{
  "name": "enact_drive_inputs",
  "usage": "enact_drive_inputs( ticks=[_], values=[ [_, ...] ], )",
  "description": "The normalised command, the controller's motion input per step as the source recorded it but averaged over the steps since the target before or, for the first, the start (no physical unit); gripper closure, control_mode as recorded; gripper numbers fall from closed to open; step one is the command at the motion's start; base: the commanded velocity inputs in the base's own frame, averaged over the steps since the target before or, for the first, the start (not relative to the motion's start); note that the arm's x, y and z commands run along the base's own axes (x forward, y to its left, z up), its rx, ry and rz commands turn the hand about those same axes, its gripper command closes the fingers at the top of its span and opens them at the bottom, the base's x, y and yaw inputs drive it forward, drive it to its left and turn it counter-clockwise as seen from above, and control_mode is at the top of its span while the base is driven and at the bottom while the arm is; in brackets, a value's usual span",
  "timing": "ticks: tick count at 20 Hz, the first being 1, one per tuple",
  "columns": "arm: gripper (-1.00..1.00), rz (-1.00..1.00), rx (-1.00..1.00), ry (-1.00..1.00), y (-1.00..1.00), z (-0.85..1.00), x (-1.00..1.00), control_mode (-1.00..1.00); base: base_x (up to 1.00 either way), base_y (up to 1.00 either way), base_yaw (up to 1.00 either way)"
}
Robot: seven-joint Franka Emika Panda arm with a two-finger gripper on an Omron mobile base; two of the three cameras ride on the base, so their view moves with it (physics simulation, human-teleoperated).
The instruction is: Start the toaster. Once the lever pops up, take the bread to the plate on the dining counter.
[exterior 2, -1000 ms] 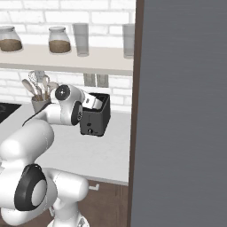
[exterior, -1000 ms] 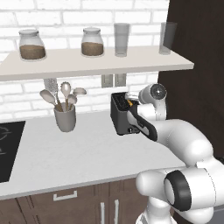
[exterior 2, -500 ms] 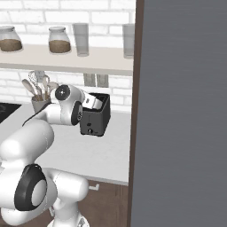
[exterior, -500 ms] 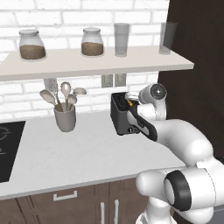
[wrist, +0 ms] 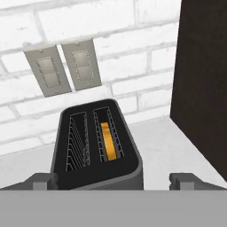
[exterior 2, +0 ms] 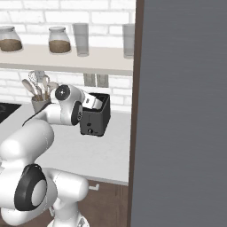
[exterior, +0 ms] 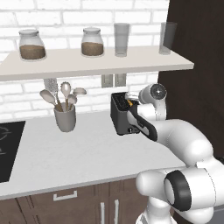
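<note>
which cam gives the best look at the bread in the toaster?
Hand view. It looks down into the toaster and shows the bread sunk in the right-hand slot, the other slot empty. Left base view gives only a yellow sliver of it beside the arm. In the right base view I can't make it out.

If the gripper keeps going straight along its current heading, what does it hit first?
Most likely the toaster: the open gripper points down at its top, fingertips straddling it, with the bread sitting low in the right slot. Depth is hard to judge.
</note>
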Motion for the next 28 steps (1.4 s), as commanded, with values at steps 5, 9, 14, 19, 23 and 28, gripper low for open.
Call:
enact_drive_inputs(
  ticks=[5, 9, 14, 19, 23, 28],
  values=[
    [-1.00, 0.00, 0.00, 0.00, 0.00, 0.00, 0.00, -1.00, 0.00, 0.00, 0.00],
    [-1.00, 0.00, 0.00, 0.00, 0.00, 0.00, 0.00, -1.00, 0.00, 0.00, 0.00],
    [-1.00, 0.00, 0.00, 0.00, 0.00, 0.00, 0.00, -1.00, 0.00, 0.00, 0.00],
    [-1.00, 0.00, 0.00, 0.00, 0.00, 0.00, 0.00, -1.00, 0.00, 0.00, 0.00],
    [-1.00, 0.00, 0.00, 0.00, 0.00, 0.00, 0.00, -1.00, 0.00, 0.00, 0.00],
    [-1.00, 0.00, 0.00, 0.00, 0.00, 0.00, 0.00, -1.00, 0.00, 0.00, 0.00]
  ],
)
